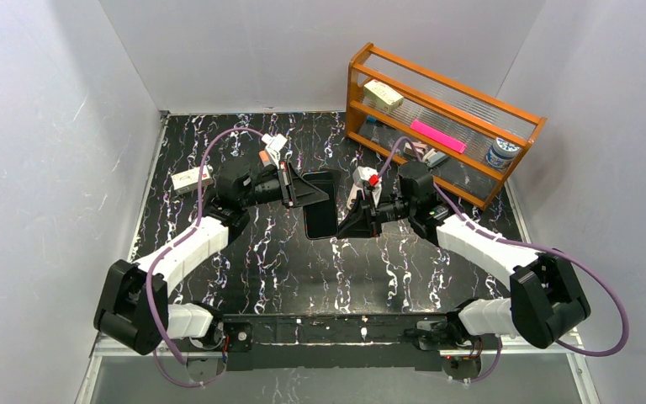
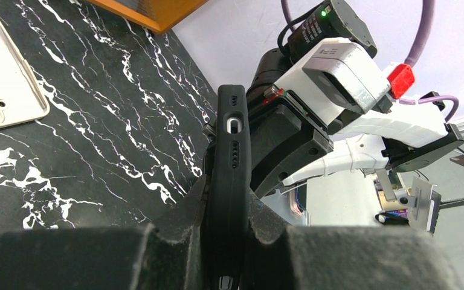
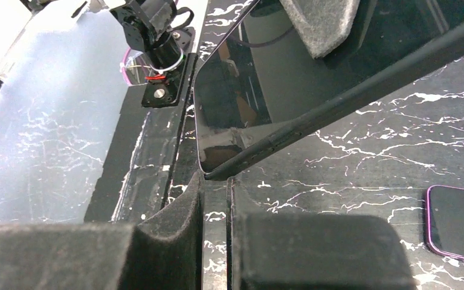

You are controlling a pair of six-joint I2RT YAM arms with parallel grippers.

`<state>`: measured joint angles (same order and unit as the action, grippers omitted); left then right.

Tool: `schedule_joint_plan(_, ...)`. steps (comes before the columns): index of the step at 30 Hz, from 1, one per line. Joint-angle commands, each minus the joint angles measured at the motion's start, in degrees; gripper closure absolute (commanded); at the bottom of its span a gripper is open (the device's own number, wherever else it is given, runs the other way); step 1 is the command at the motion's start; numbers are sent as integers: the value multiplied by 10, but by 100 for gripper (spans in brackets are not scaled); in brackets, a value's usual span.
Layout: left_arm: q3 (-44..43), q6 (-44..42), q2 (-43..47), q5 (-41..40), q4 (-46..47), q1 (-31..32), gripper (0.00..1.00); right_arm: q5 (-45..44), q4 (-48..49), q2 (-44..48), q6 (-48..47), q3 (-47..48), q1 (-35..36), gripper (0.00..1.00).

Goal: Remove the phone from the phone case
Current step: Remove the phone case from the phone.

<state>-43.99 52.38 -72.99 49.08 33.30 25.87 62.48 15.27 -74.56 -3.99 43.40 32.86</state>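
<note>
A phone in a black case (image 1: pixel 321 210) is held off the black marble table at the centre. My left gripper (image 1: pixel 316 192) is shut on its left long side. In the left wrist view the case (image 2: pixel 232 151) shows edge-on, clamped between my fingers (image 2: pixel 229 192). My right gripper (image 1: pixel 341 227) is at the phone's near right corner. In the right wrist view its jaws (image 3: pixel 216 181) stand a narrow gap apart, with the case's corner (image 3: pixel 212 174) pinched at the tips. The dark screen (image 3: pixel 260 84) faces up and tilts away.
A wooden rack (image 1: pixel 437 118) with small items stands at the back right. A white phone case (image 1: pixel 192 178) lies behind the right gripper, at the left in the left wrist view (image 2: pixel 3 90). A second phone with a pink rim (image 3: pixel 459 225) lies flat on the table near the right arm.
</note>
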Motion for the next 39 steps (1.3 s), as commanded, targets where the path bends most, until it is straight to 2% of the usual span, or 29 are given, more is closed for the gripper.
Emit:
schedule_joint_plan(1, -26, 89, 6, 41, 16, 22, 100, -127, 44, -8, -98, 31, 10, 99)
schedule_joint_plan(12, -31, 96, -3, 38, 16, 22, 100, -189, 75, 5, -104, 10, 17, 99)
schedule_joint_plan(21, -39, 29, 20, 4, -25, 14, 100, -247, 111, 51, 2, -46, 11, 83)
schedule_joint_plan(29, -87, -171, 40, 0, -172, 9, 100, -125, 79, 94, 35, -68, 11, 59)
schedule_joint_plan(33, -81, -170, 43, 21, -138, 9, 100, -73, 97, 98, 64, -68, 13, 50)
schedule_joint_plan(39, -84, -178, 53, 37, -122, 8, 100, -33, 135, 77, 87, -59, 17, 46)
